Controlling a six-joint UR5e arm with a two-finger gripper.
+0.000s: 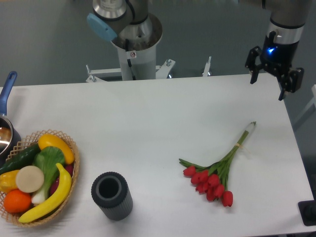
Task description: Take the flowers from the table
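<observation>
The gripper (269, 84) hangs at about two o'clock above the far right corner of the white table (163, 113), its two black fingers spread apart and holding nothing. Well apart from it, at about five o'clock, the flowers (217, 173) lie flat on the table, red heads toward the near edge and stems pointing back toward the gripper. At seven o'clock stands a dark ribbed cylinder (112, 195), and at eight o'clock a wicker basket (69, 197) of fruit and vegetables.

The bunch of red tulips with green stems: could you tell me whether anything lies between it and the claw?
Nothing visible does. The open claw hangs above the white table's far right corner, and only bare tabletop separates it from the bunch of red tulips.
</observation>
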